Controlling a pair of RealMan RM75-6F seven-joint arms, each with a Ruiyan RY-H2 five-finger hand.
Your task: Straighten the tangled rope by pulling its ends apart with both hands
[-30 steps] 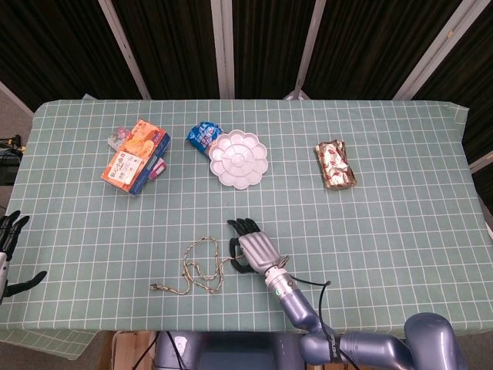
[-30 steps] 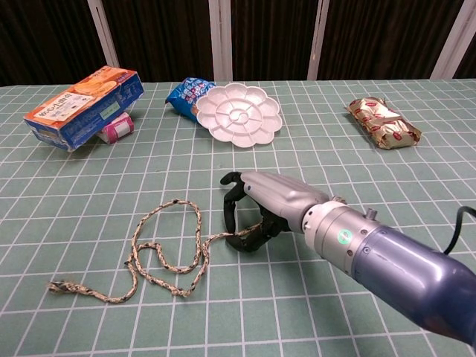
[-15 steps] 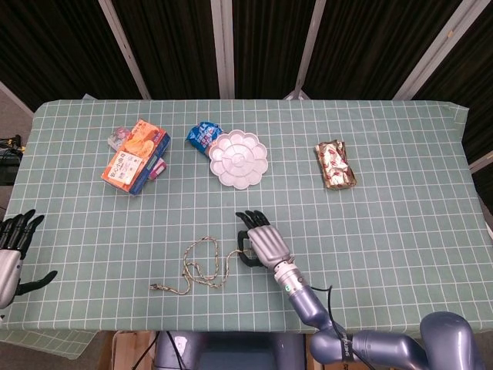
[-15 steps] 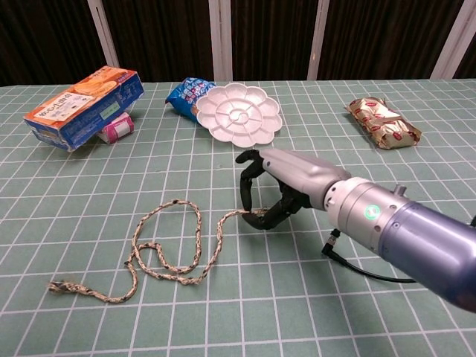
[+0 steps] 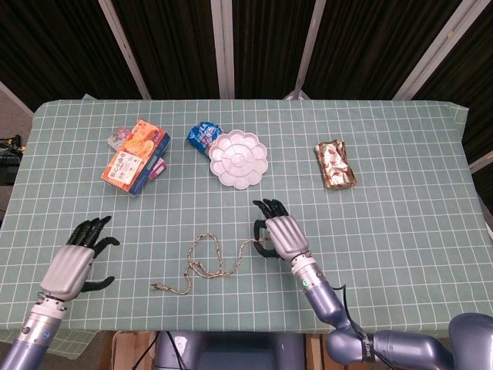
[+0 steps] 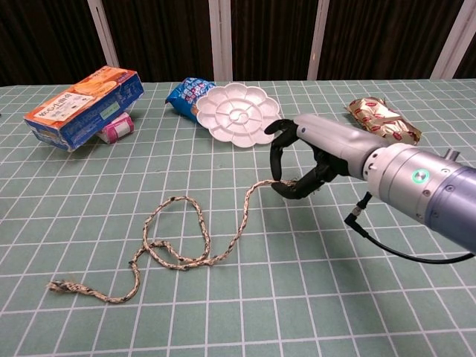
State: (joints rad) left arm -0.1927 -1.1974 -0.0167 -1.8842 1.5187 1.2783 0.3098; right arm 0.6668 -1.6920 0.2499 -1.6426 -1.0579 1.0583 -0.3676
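Observation:
A braided beige rope (image 5: 199, 270) lies looped on the green checked tablecloth, its frayed end (image 6: 63, 285) at the front left. My right hand (image 5: 281, 235) pinches the rope's other end just above the cloth, fingers curled around it; the chest view shows the right hand (image 6: 306, 158) with the rope (image 6: 242, 223) trailing left from it into the loops. My left hand (image 5: 77, 264) hovers over the front left of the table with its fingers spread and nothing in it, well left of the frayed end. The chest view does not show the left hand.
An orange and blue cracker box (image 5: 136, 156) leans on a small pink pack (image 6: 115, 128) at the back left. A blue snack bag (image 5: 202, 134) and a white flower-shaped palette (image 5: 238, 159) sit behind the rope. A gold and red packet (image 5: 335, 163) lies at the back right.
My right hand has carried its rope end to the right and further from me, drawing that strand out of the loops. My left hand has come in from the table's left edge toward the rope.

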